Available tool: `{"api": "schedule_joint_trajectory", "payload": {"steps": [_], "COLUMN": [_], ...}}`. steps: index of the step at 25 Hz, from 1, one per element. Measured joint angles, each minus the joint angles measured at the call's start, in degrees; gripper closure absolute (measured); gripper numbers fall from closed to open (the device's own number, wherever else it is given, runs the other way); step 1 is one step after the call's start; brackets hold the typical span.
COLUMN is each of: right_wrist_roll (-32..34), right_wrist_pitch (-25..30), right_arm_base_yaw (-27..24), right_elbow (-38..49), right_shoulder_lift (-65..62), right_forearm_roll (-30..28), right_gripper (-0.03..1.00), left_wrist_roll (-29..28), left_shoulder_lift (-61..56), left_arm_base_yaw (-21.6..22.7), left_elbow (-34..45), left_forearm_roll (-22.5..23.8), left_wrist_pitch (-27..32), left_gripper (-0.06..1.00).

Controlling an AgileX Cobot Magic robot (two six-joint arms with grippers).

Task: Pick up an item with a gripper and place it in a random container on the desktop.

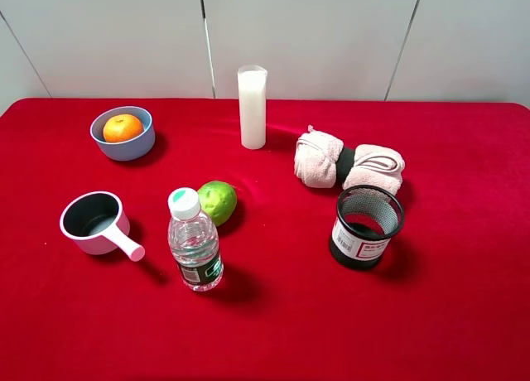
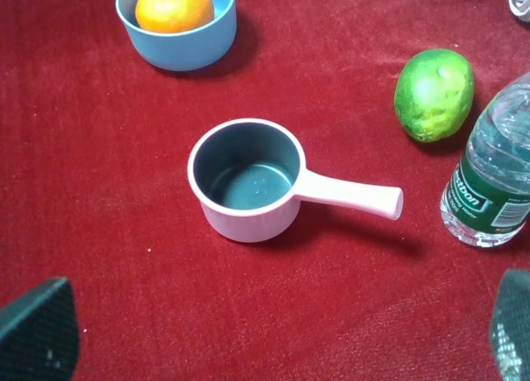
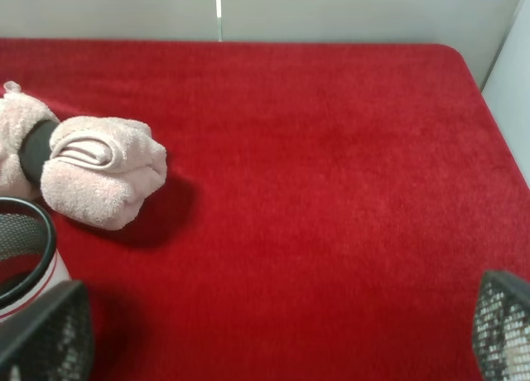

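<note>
Left gripper (image 2: 273, 335) hung over the red plush desktop (image 1: 464, 315) with its dark textured fingertips (image 2: 37, 331) spread wide, nothing between them. Right gripper (image 3: 281, 335) likewise gaped apart and empty, mesh-patterned pads (image 3: 45, 340) at the frame corners.

Nearest: clear ribbed plastic water bottle (image 1: 194, 240) with a white cap and green label, upright. Beside it, the pink handled cup (image 1: 95, 224), dark smooth inside, and the black wire-mesh pen holder (image 1: 365, 226), cylindrical, labelled. Dimpled green lime (image 1: 218, 201) sat just behind the bottle.

Farther: rolled pale pink terry towel (image 1: 348, 164) bound by a dark band. Tall white frosted cylinder (image 1: 252, 106) stood near the back edge.

Glossy round orange (image 1: 122, 127) rested inside the light blue round bowl (image 1: 122, 146), far left.
</note>
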Motion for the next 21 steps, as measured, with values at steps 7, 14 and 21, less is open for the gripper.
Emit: {"api": "schedule_joint_trajectory", "payload": {"steps": [7,14,21], "right_wrist_roll": [0.0,0.0,0.0], "right_wrist_pitch": [0.0,0.0,0.0], "right_arm_base_yaw": [0.0,0.0,0.0], "right_elbow": [0.0,0.0,0.0], "right_shoulder_lift": [0.0,0.0,0.0], "right_forearm_roll": [0.0,0.0,0.0], "right_gripper": [0.27,0.27,0.27], "left_wrist_roll": [-0.2,-0.2,-0.2], "left_shoulder_lift": [0.0,0.0,0.0], "left_arm_base_yaw": [0.0,0.0,0.0], "left_elbow": [0.0,0.0,0.0], "left_forearm_roll": [0.0,0.0,0.0], "left_wrist_pitch": [0.0,0.0,0.0], "left_gripper": [-0.05,-0.05,-0.05]}}
